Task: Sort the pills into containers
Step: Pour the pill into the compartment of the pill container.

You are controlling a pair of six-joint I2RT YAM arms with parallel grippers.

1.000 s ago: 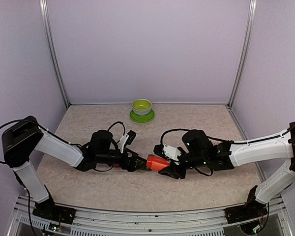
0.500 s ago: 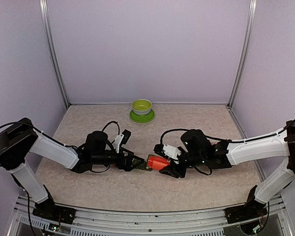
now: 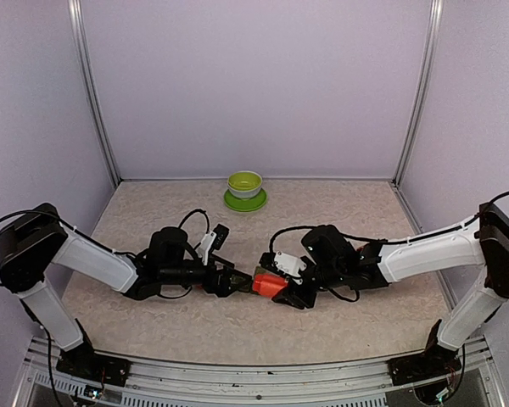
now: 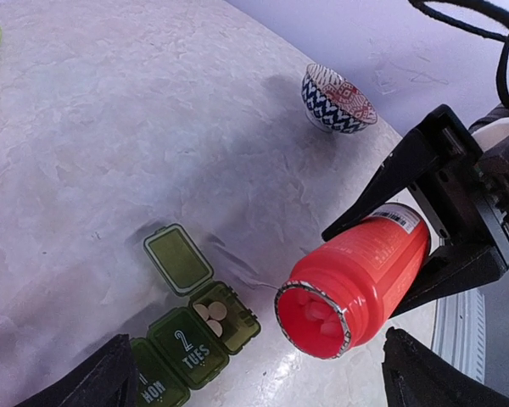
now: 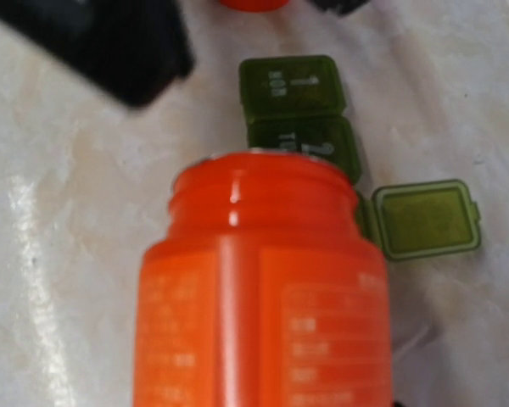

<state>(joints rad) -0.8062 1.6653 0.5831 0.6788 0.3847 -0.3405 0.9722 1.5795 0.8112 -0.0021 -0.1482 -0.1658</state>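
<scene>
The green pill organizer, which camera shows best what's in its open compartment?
Left wrist: it looks into the open compartment, pale pills inside. Right wrist: the red bottle covers it; only its open lid shows. Top external: too small to tell.

The left arm (image 3: 93,259) and right arm (image 3: 424,253) both stretch low and inward, elbows bent, meeting at the red bottle (image 3: 271,284). The right gripper (image 3: 293,291) clamps the red bottle's body from its right, holding it on its side. The left gripper (image 3: 229,279) sits just left of the bottle's mouth, jaws spread wide and holding nothing.
</scene>
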